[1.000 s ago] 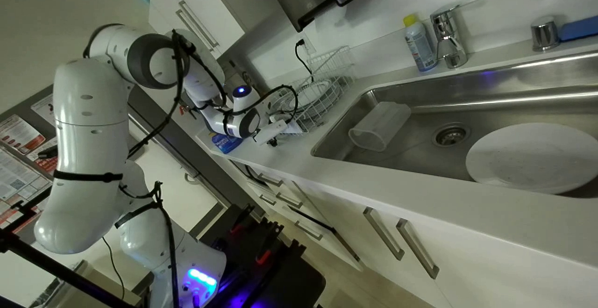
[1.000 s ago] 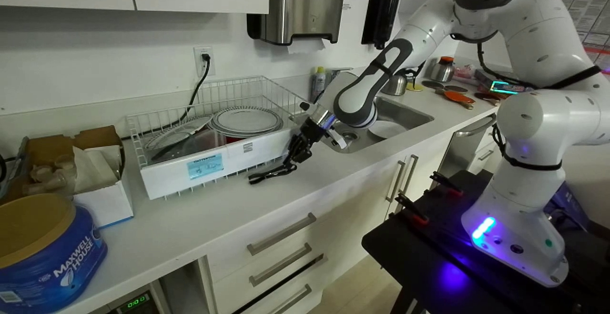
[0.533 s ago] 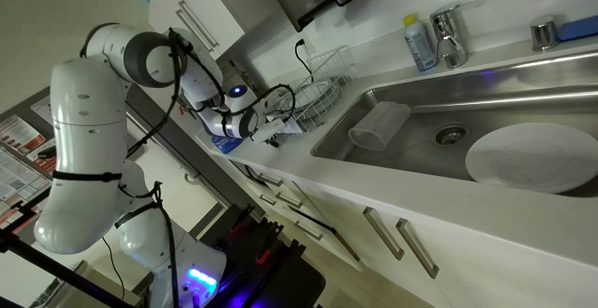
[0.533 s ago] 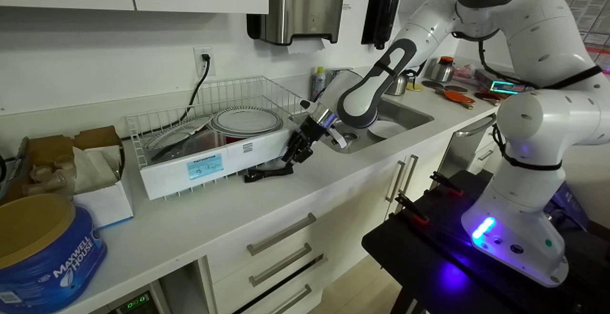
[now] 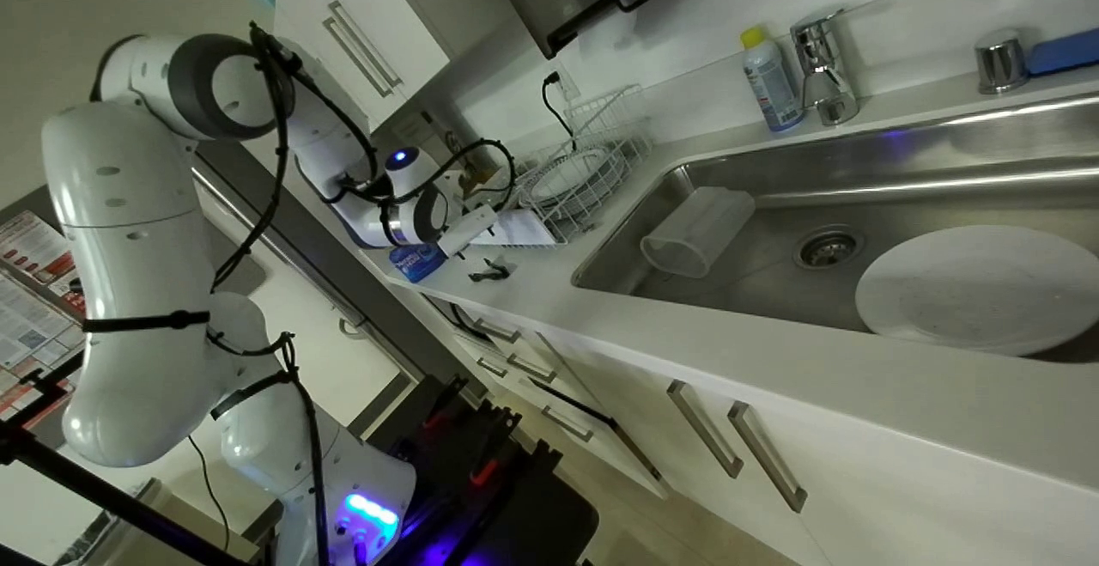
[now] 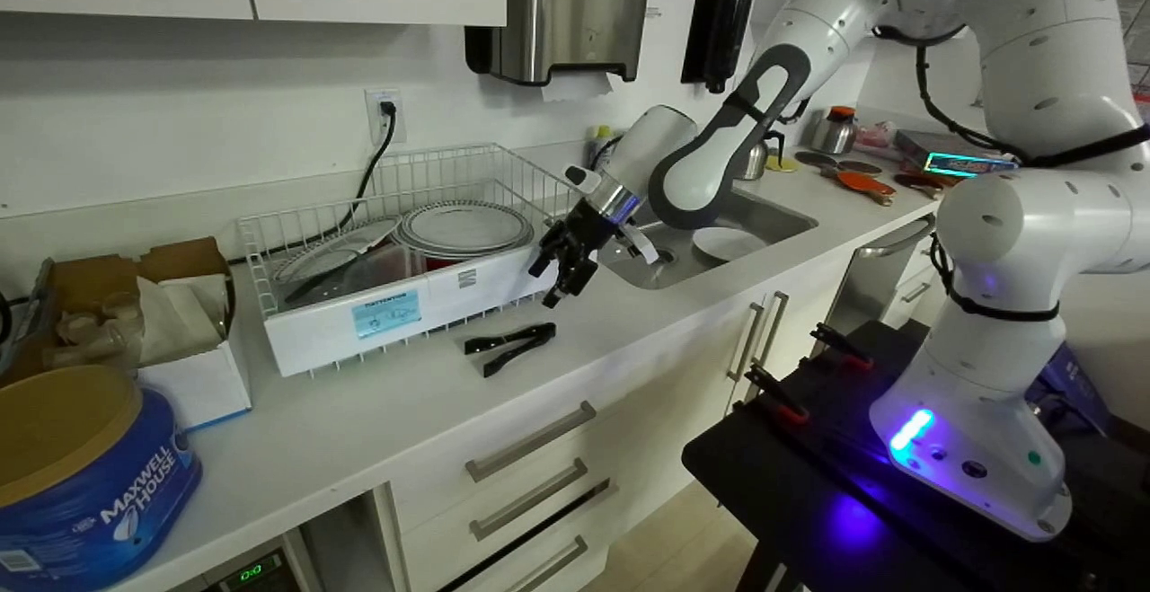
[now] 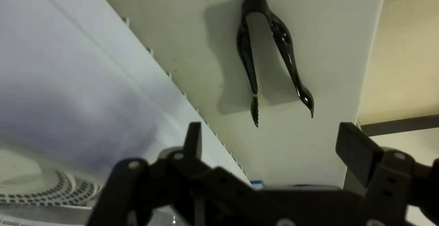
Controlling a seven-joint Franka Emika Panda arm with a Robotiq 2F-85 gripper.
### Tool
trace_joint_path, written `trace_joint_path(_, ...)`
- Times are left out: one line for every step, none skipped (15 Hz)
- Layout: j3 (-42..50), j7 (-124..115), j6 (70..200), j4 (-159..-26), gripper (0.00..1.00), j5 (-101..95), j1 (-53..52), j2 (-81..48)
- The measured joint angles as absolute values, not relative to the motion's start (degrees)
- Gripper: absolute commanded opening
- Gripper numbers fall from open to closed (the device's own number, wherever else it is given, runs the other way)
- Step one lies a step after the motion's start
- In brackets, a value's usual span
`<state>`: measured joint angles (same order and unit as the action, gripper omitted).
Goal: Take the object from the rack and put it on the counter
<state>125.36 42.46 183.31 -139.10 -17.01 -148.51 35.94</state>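
Black tongs lie on the white counter just in front of the rack, their two arms spread apart. The wrist view shows the tongs whole, tips pointing toward my gripper. Its jaws stand wide open with nothing between them. In an exterior view the gripper hovers above the counter, near the right end of the wire rack, apart from the tongs. A white panel covers the front of the rack. The fingers are hard to make out in the exterior view that shows the tongs smaller.
Plates sit in the rack. Left of it stand an open box and a blue tub. A steel sink holds a clear container and a white plate. Behind it are a bottle and a faucet.
The jaws have opened and let go of the tongs, whose arms have sprung apart on the counter. My gripper has risen off them, clear of their closed end.
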Motion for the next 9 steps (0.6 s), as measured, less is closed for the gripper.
trace_joint_path(124.2,41.4,183.1,-139.8,1.0,-17.0,-148.4,34.0)
trace_joint_path(123.0,40.1,182.8,-140.5,1.0,-17.0,-148.2,31.8)
trace_joint_path(121.5,38.8,182.2,-141.1,1.0,-17.0,-147.7,29.7)
trace_joint_path(119.7,37.5,181.3,-141.7,1.0,-17.0,-146.9,27.2)
trace_joint_path(118.2,35.9,180.1,-142.1,1.0,-17.0,-146.1,24.5)
trace_joint_path(117.0,34.3,178.7,-142.1,1.0,-17.0,-145.3,21.8)
trace_joint_path(115.5,32.8,177.4,-142.2,1.0,-16.8,-144.2,19.0)
trace_joint_path(113.6,31.3,175.8,-142.2,1.0,-16.1,-142.6,16.1)
trace_joint_path(111.4,30.2,174.3,-142.2,1.0,-15.1,-140.7,13.4)
